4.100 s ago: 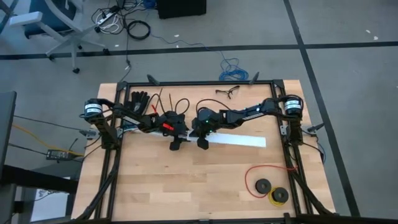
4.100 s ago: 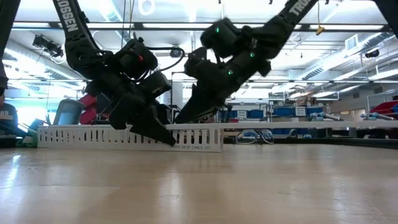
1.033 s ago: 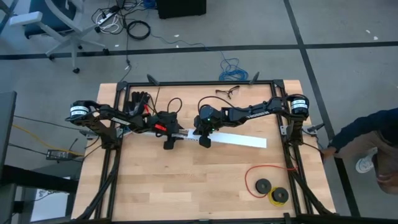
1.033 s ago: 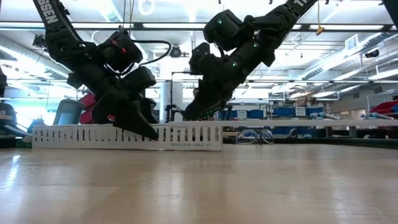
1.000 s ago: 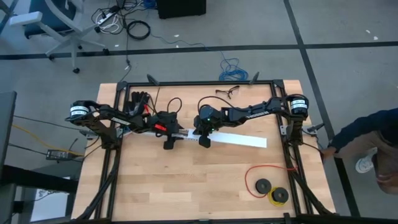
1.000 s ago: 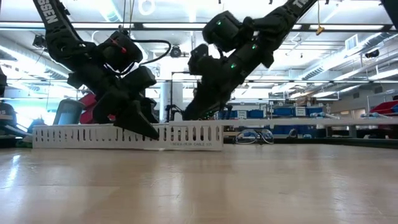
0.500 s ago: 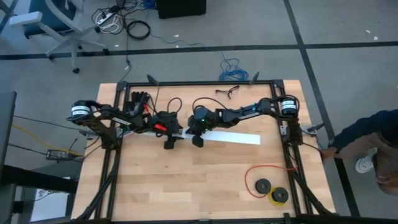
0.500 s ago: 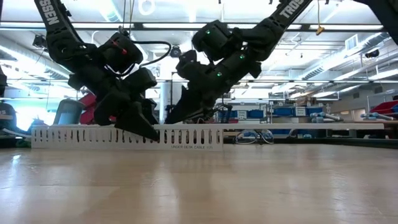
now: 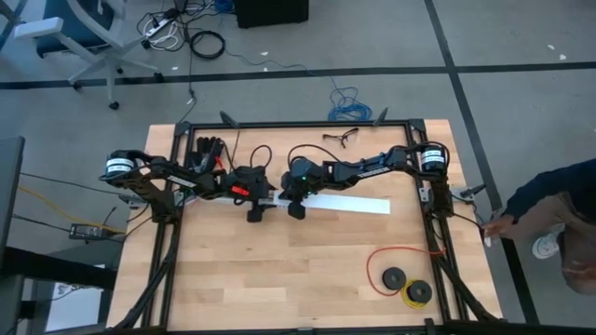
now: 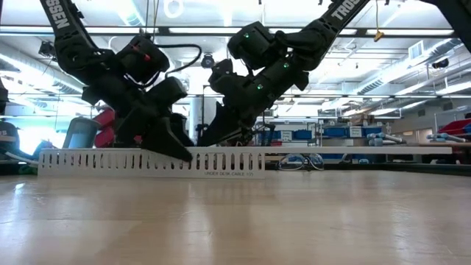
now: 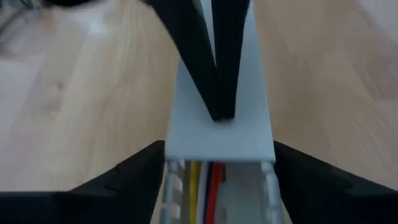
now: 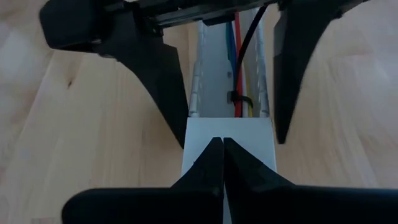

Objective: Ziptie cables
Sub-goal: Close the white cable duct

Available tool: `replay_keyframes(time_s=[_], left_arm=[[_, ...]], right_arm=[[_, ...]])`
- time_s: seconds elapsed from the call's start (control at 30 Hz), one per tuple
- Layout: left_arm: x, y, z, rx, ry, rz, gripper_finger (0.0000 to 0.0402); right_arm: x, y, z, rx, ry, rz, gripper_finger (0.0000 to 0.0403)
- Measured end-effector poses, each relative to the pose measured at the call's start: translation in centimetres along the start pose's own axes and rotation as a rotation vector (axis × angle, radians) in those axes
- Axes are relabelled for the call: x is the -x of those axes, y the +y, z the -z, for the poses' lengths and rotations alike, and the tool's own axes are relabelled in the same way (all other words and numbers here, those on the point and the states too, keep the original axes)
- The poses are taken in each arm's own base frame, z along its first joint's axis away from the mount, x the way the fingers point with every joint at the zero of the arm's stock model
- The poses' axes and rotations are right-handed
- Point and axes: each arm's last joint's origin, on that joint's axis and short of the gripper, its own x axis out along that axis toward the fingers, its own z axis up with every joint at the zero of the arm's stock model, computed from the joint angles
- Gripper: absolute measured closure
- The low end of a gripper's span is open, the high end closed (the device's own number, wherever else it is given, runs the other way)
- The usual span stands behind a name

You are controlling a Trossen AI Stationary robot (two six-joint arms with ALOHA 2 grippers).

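A long white slotted channel (image 9: 219, 194) lies across the table's middle. The cables (image 12: 239, 74), thin red, blue, yellow and black wires, lie inside it; a black tie (image 12: 239, 99) wraps them. A flat white cover (image 9: 340, 204) lies on top of the channel's right part. My left gripper (image 9: 253, 213) straddles the channel just left of the cover's end (image 11: 219, 140). My right gripper (image 9: 293, 209) is shut and sits on that cover end, close beside the left gripper. The cables' plug is hidden. My left gripper (image 11: 219, 152) is open across the channel's width, one finger (image 11: 134, 174) beside each outer wall, coming from above and slanting down. The channel stays flat on the table. My right gripper (image 12: 222, 142) presses its shut fingertips (image 11: 217, 93) down on the cover's top near its left end (image 12: 230, 127), slanting from above and the right.
A red wire loop with black spools (image 9: 400, 276) lies near the table's right near corner. A black glove (image 9: 207, 149), dark cable loops (image 9: 265, 154) and glasses (image 9: 340, 138) sit along the far edge. A person (image 9: 549, 209) stands beyond the right edge. Bare wood (image 9: 279, 270) lies toward the near edge.
My right gripper has moved toward the table's left, still shut on the cover, and the white cover has slid left along the channel with it, toward my left gripper. The channel has stayed in place, and my left gripper has moved a little to the left and up.
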Motion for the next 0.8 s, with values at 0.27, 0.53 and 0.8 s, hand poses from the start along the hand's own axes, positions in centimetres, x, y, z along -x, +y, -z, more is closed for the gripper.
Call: replay_keyframes(time_s=[0.27,0.53,0.8], left_arm=[[0.4,0.2,-0.7,-0.024,-0.035,-0.037,0.0088],[3.0,0.4,-1.9,-0.058,-0.036,-0.085,0.0088],[4.5,-0.1,-1.6,-0.049,0.033,-0.002,0.0088]], right_arm=[[0.0,0.0,0.0,-0.008,0.0,0.001,0.0403],[0.0,0.0,0.0,-0.008,0.002,-0.005,0.0403],[0.0,0.0,0.0,-0.01,0.002,-0.008,0.0403]])
